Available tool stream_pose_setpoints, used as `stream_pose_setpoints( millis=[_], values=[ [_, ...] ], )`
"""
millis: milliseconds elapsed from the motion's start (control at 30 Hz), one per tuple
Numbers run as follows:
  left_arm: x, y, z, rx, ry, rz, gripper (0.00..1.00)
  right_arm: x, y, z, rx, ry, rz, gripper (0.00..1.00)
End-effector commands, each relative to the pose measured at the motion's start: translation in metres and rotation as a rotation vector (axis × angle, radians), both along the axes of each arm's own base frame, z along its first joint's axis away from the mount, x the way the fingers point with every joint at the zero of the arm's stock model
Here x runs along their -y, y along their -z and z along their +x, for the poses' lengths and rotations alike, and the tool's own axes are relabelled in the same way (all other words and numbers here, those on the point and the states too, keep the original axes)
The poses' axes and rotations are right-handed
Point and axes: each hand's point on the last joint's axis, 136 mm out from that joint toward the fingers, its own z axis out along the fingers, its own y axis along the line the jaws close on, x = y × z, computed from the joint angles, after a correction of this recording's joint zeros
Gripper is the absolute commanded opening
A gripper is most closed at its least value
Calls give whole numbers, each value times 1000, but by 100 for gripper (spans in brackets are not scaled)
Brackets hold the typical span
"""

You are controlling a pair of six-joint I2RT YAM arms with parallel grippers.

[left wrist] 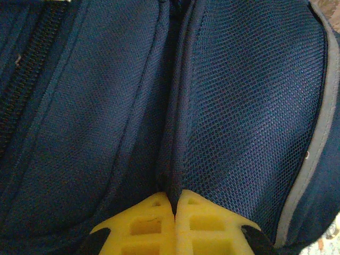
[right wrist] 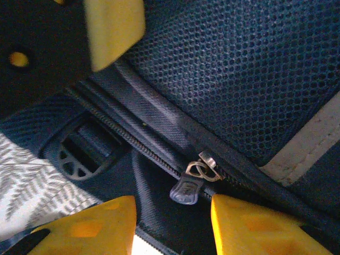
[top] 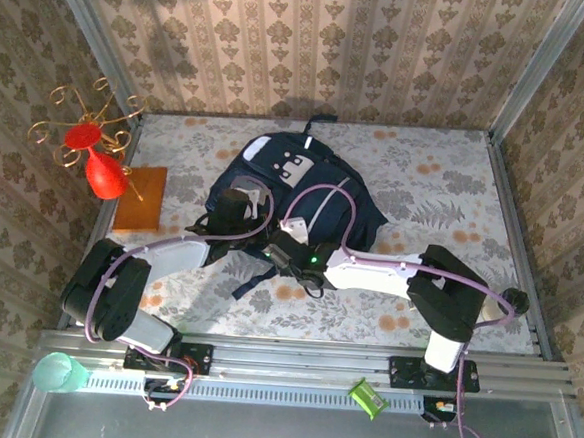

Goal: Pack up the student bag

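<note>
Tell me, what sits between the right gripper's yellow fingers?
In the right wrist view, the zip pull of the student bag lies between the open fingers of the right gripper, untouched.

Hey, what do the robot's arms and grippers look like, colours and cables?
The left arm and right arm are blocky black and white links carrying lilac cables; a green light glows on the right one. Both have yellow plastic fingers, moulded with square recesses.

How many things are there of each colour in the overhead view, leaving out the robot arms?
Navy: 1, student bag
Red: 1, ornament with gold wire curls
Orange-brown: 1, flat square board
Teal: 1, cup
Green: 1, small object
Cream with dark top: 1, jar
Total: 6
</note>
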Motion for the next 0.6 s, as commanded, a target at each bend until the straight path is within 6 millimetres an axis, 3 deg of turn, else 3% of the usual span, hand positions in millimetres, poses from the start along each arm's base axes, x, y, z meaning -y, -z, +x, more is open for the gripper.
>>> stream_pose_setpoints(
  millis=[0, 367, 567],
  values=[
    [0, -1, -8, -10, 26, -13, 0, 12, -5, 15, 82, 98, -77, 44],
    [-1, -1, -7, -12, 25, -17, 0, 23, 6, 24, 128, 172, -154, 42],
    [-1, 0, -7, -16, 28, -17, 0, 23, -1, 29, 160, 179, -164, 32]
  ],
)
